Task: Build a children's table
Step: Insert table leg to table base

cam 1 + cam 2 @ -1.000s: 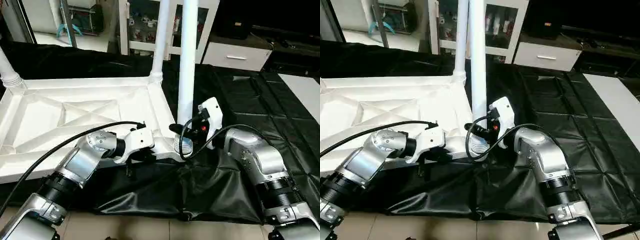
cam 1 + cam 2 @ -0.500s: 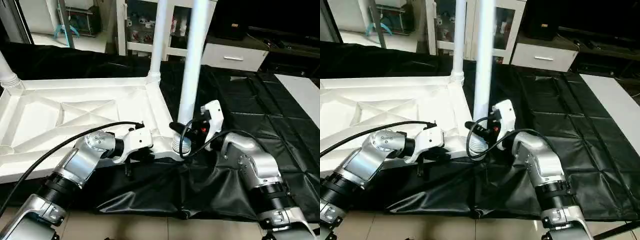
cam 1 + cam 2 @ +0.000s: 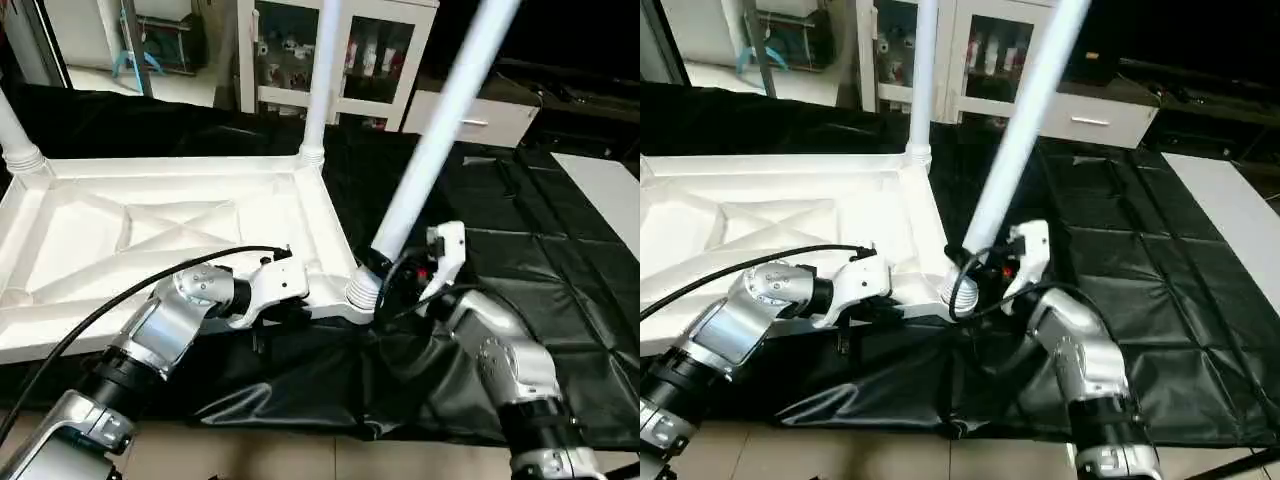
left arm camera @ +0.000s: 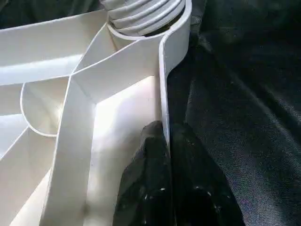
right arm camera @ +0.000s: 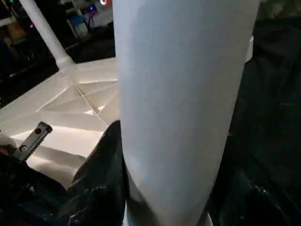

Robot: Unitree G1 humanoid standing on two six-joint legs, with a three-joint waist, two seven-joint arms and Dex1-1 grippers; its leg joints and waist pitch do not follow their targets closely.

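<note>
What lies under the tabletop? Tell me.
A black sheet lies under the tabletop, spreading past its near and right edges and bunching below the near corner. What is under the sheet is covered, and so is the sheet beneath the tabletop's middle.

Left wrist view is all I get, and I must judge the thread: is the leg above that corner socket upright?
Observer: No, the leg leans steeply to the robot's right, away from the tabletop.
Operator: Is anything holding it?
Observer: The right gripper grips it just above its threaded end.
Operator: Other legs?
Observer: A far-corner leg stands upright in its socket.
</note>
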